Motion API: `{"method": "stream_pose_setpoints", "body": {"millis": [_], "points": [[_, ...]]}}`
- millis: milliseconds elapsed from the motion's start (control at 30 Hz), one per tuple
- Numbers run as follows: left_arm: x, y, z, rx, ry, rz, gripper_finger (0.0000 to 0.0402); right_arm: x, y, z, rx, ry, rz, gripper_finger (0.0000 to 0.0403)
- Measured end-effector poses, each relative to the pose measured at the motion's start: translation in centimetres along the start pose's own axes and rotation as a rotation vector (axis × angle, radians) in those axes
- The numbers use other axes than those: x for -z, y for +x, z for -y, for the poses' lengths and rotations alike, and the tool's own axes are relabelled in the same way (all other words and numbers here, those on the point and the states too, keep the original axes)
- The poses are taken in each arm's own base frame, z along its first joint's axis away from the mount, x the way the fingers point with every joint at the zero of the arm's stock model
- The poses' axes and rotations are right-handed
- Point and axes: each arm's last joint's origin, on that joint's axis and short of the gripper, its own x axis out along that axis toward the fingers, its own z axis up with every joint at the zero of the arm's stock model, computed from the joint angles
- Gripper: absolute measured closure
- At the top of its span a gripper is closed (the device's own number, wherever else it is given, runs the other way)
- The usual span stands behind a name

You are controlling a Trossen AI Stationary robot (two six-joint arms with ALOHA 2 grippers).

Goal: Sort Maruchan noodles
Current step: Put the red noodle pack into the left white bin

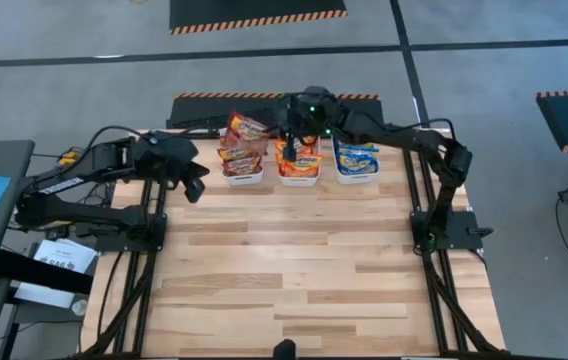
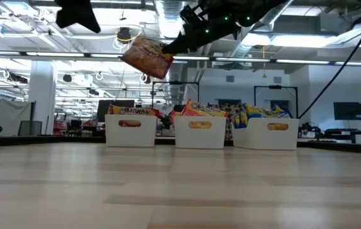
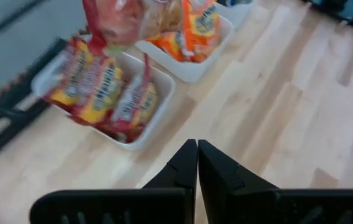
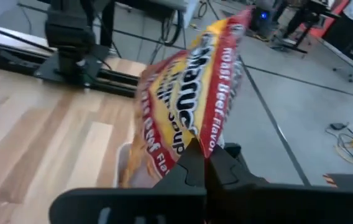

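Three white bins stand in a row at the table's far edge. The left bin (image 1: 243, 180) holds maroon Maruchan noodles (image 1: 240, 160), the middle bin (image 1: 299, 182) orange packets (image 1: 299, 160), the right bin (image 1: 356, 179) blue ones (image 1: 356, 155). My right gripper (image 1: 272, 128) reaches in from the right and is shut on a maroon packet (image 2: 146, 56), high above the left bin. My left gripper (image 1: 195, 187) hangs shut and empty just left of the bins, its fingers (image 3: 196, 158) closed on nothing. My right gripper pinches the maroon packet by one end (image 4: 192, 142) between its two fingers. The fingers come nearly level from the table's right side. The packet is lifted clear and sticks out tilted beyond the fingertips (image 2: 168, 49), over the left bin.
The bare wooden tabletop (image 1: 294, 270) stretches from the bins to the near edge. The arms' frames run along the left and right edges. The room's floor lies beyond the far edge.
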Motion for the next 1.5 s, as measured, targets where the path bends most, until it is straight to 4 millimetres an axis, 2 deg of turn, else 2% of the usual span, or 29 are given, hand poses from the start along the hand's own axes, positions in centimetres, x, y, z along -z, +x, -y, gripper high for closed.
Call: {"method": "stream_pose_setpoints", "body": {"millis": [67,167,333,467,600,833,1033,1300,1500], "points": [[-0.1,1.0,0.4,0.028,-0.011,-0.018,0.0401,-0.1,0.1,-0.2,0.003,-0.003,0.003,0.04],[0.0,3.3,0.9,0.035,0.012,-0.057,0.0401,-0.2,0.0,0.1,0.115,0.014,-0.028,0.04],[-0.1,7.0,1.1,-0.096,0.088,-0.117,0.0401,-0.6,-2.0,2.2,0.297,0.042,-0.066,0.0402],[-0.4,9.7,0.5,-0.113,0.087,-0.179,0.0402,-1.2,-4.1,3.9,0.361,0.075,-0.043,0.0402],[-0.7,11.5,-0.5,-0.147,0.063,-0.208,0.0402,-1.4,-5.7,5.3,0.41,0.121,-0.025,0.0402],[-1.5,14.8,-2.8,0.016,0.05,-0.233,0.0401,-1.8,-7.9,6.7,0.466,0.124,-0.012,0.0402],[-0.9,18.5,-3.5,0.166,0.025,-0.316,0.0401,-1.5,-8.2,7.1,0.475,0.13,-0.024,0.0402],[0.8,22.4,-3.9,0.177,0.053,-0.439,0.0401,-1.4,-8.2,7.1,0.471,0.126,-0.037,0.0402],[0.8,23.2,-4.8,0.163,0.052,-0.419,0.0402,-1.3,-8.1,7.0,0.467,0.128,-0.046,0.0402]]}}
